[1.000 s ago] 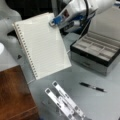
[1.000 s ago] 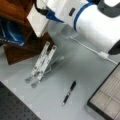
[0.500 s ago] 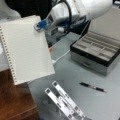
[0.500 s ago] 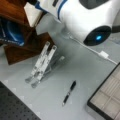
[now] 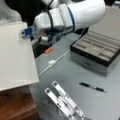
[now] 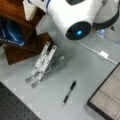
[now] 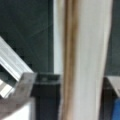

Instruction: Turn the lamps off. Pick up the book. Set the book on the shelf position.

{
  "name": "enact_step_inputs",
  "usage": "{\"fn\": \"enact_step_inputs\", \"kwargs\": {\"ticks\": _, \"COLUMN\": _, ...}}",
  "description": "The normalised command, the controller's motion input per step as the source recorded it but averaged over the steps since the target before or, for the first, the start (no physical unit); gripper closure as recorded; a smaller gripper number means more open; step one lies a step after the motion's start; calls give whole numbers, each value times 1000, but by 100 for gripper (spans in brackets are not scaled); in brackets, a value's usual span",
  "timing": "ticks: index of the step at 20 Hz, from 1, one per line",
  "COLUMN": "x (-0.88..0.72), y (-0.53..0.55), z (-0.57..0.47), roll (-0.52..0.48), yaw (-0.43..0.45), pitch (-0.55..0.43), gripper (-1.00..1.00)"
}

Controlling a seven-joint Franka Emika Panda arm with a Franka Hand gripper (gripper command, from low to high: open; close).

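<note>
Claw (image 5: 26,32) pinches the white book (image 5: 15,55) by its top edge, held over the dark wooden cabinet (image 5: 15,105), left of the slatted metal rack (image 5: 63,101), lined up for shelving.

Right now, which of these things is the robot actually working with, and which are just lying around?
In use:
- book, held by the end effector at its top corner, over the cabinet
- cabinet, the brown wooden block at a front view's left

Lying about:
- pen
- grey case
- metal rack
- white cable
</note>
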Motion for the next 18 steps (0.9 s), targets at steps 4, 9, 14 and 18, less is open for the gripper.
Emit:
{"fn": "enact_step_inputs", "kwargs": {"ticks": 4, "x": -409, "y": -280, "z": 68, "roll": -67, "yaw": 359, "pitch": -35, "gripper": 100}}
{"fn": "enact_step_inputs", "kwargs": {"ticks": 9, "x": -399, "y": -262, "z": 37, "roll": -78, "yaw": 362, "pitch": -55, "gripper": 100}}
{"fn": "enact_step_inputs", "kwargs": {"ticks": 14, "x": -340, "y": -154, "z": -9, "roll": -108, "yaw": 332, "pitch": -65, "gripper": 100}}
{"fn": "enact_step_inputs", "kwargs": {"ticks": 18, "x": -281, "y": -123, "z": -47, "roll": -139, "yaw": 281, "pitch": -73, "gripper": 100}}
